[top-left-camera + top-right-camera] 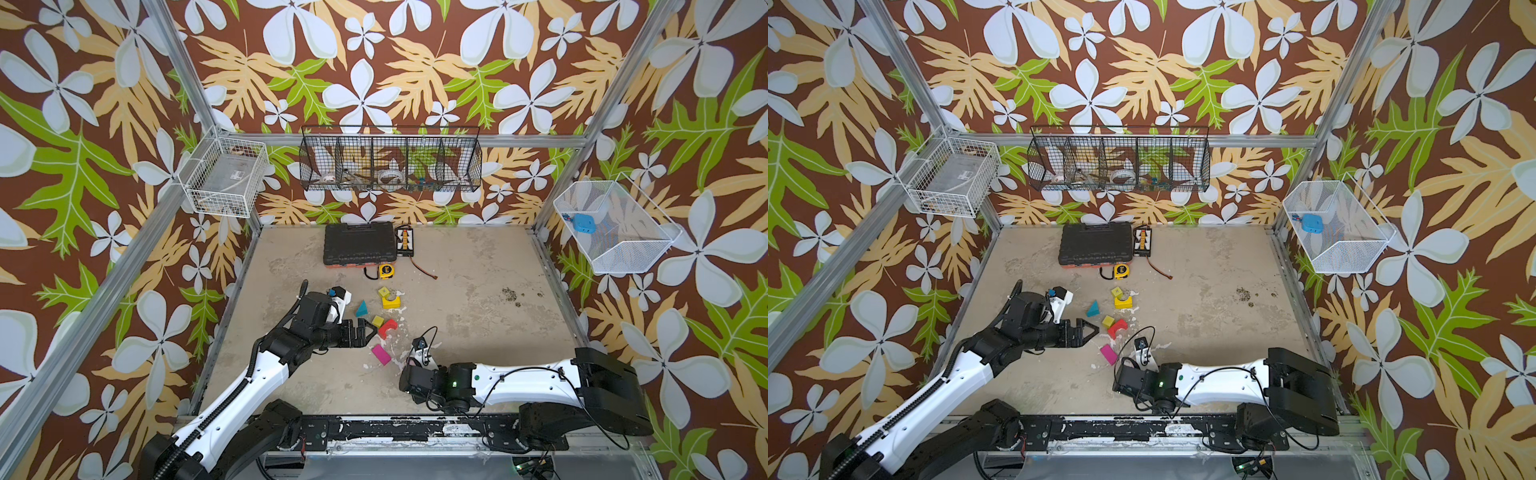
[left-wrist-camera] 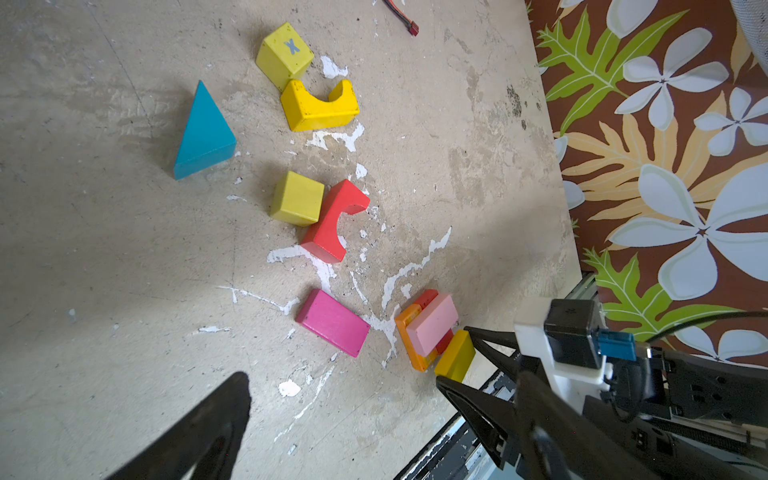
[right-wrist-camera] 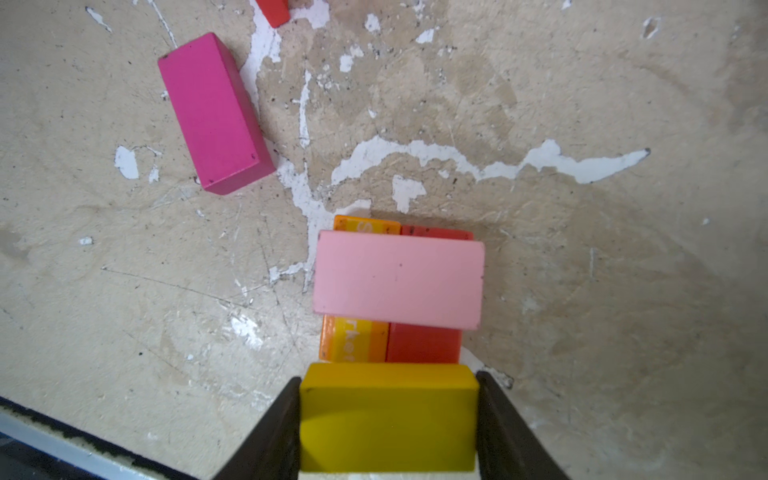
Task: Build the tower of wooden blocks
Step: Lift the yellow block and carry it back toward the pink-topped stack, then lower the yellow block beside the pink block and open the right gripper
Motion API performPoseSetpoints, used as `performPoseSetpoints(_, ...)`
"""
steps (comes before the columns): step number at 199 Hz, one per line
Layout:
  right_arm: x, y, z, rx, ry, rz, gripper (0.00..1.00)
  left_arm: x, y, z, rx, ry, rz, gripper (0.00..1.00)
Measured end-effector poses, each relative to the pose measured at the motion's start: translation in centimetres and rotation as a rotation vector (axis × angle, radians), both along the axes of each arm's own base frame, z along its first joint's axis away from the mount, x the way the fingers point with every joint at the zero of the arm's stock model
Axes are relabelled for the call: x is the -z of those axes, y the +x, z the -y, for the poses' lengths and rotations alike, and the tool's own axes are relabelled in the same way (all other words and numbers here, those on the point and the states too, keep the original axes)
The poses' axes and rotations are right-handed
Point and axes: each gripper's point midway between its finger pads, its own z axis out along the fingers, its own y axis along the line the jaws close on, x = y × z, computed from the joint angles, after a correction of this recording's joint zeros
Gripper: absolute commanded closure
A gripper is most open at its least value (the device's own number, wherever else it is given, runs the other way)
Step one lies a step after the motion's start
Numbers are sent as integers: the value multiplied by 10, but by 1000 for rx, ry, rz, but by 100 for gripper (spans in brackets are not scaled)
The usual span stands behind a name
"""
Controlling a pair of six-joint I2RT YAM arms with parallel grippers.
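Your right gripper (image 3: 388, 380) clamped on a yellow brick (image 3: 388, 419), just beside the tower (image 2: 428, 328) at the table's (image 1: 478, 299) front middle, pink brick (image 3: 399, 282) over orange brick (image 3: 353, 340) and red brick (image 3: 424, 343), your left gripper (image 1: 371, 331) spread wide, empty, near the red arch (image 1: 387, 328).

Pink brick (image 3: 398, 279) crosses orange brick (image 3: 353, 345) and red brick (image 3: 424, 343); yellow brick (image 3: 388, 415) beside them.

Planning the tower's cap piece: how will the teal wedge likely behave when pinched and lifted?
The teal wedge looks like solid painted wood, so probably stiff and light. Its sides converge to a point, so parallel jaws might squeeze it out. Lying on a flat face, it seems unlikely to roll.
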Motion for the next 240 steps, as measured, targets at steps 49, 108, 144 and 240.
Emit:
performPoseSetpoints(49, 4, 4, -3, -6, -19, -2, 49, 0, 0, 0, 0, -1, 1, 0)
performPoseSetpoints(108, 7, 8, -3, 5, -34, -4, 44, -1, 0, 0, 0, -2, 4, 0)
performPoseSetpoints(144, 8, 10, -2, 12, -37, -3, 44, -1, 0, 0, 0, -3, 5, 0)
performPoseSetpoints(240, 8, 11, -3, 13, -54, -4, 34, -1, 0, 0, 0, -3, 5, 0)
